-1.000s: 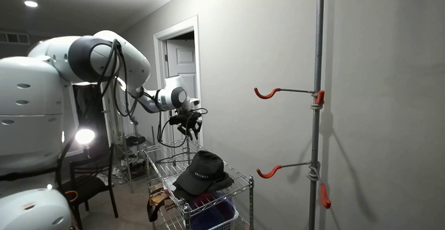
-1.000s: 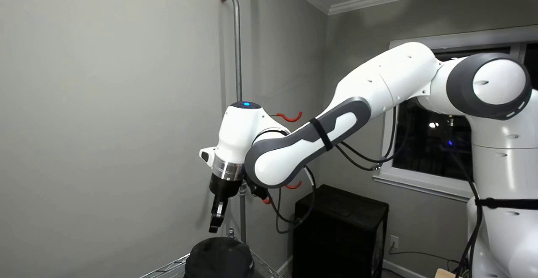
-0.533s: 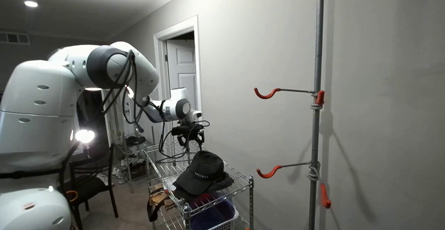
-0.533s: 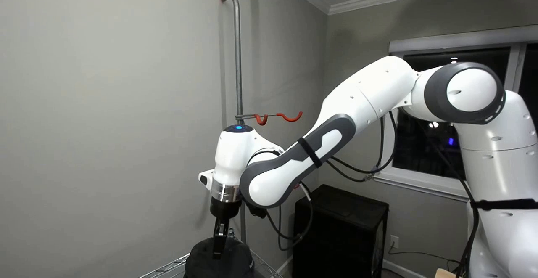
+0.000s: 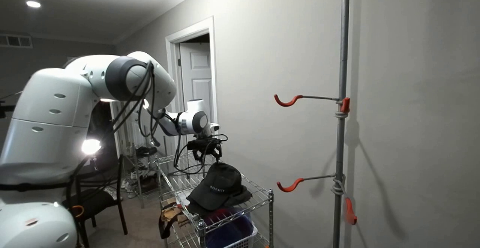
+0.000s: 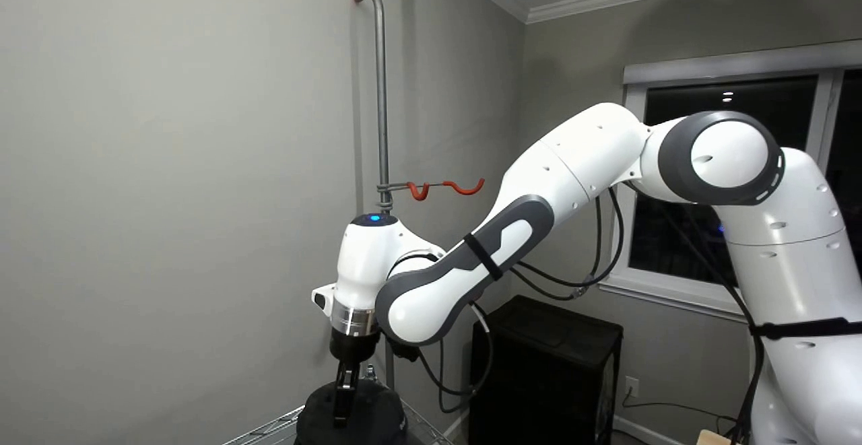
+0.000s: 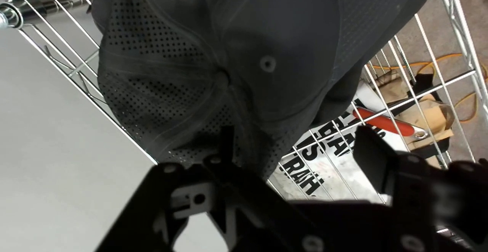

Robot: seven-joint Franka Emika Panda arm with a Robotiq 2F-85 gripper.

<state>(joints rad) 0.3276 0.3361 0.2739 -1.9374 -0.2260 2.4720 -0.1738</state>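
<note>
I see the black gripper point(image 7: 296, 142), fingers spread, near a black fabric baseball cap point(image 7: 244, 61) with silver wire shelving point(image 5: 271, 218) beneath.

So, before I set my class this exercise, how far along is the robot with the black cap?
Done: the open pincer is positioned at the black cap. In hand: apparently lining up; one finger overlaps the cap in the wrist view, though contact can't be told. Left: probably closing and lifting, since nothing is gripped and the cap rests on the wire rack.
</note>
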